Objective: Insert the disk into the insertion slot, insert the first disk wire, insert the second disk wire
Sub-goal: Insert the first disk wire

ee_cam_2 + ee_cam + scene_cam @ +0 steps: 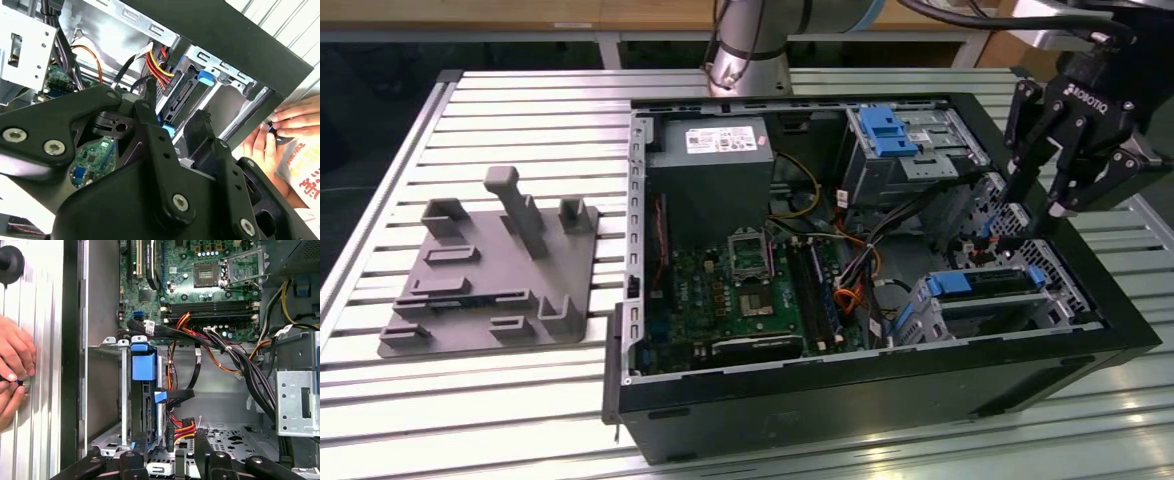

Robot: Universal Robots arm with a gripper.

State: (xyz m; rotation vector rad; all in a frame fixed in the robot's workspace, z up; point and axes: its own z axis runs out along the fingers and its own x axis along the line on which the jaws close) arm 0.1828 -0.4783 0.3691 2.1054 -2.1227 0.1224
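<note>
Nearest you in the second wrist view: the gripper (175, 102), black fingers (150, 125) apart, nothing between them. Just past the fingertips the disk (180, 100), blue carrier and all, sits inside the insertion slot (235, 77). Red, yellow and black wires (156, 67) run to its exposed end; you can't tell whether that plug is seated. A person's hands (287, 132) rest outside the computer case (240, 35).

First wrist view: disk on edge in the slot. A blue-tipped flat cable (161, 396) touches its end, with the wires just beside it.

Exterior view: the gripper is at upper right of the frame, above the case's right-hand wall. Disk and slot are at lower right inside the case. On the worktop (494, 400), a grey fixture (487, 270) stands at left, well apart.
</note>
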